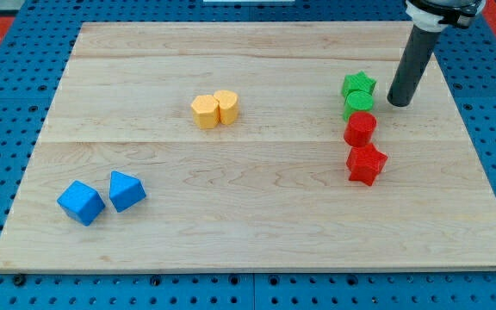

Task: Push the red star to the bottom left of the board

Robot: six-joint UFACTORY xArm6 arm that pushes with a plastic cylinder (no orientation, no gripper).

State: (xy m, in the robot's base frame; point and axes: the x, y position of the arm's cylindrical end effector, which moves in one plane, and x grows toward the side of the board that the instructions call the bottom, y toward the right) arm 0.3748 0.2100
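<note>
The red star (pixel 366 164) lies on the wooden board (pixel 257 232) at the view's right, below a red cylinder (pixel 360 128). My tip (pixel 399 102) rests on the board to the right of the green blocks, up and right of the red star, and touches no block. The rod rises to the view's top right.
A green star (pixel 359 84) and a green cylinder (pixel 358 104) stand above the red cylinder in one column. Two yellow blocks (pixel 214 109) sit together at upper centre. Two blue blocks (pixel 102 198) lie at the lower left. A blue pegboard surrounds the board.
</note>
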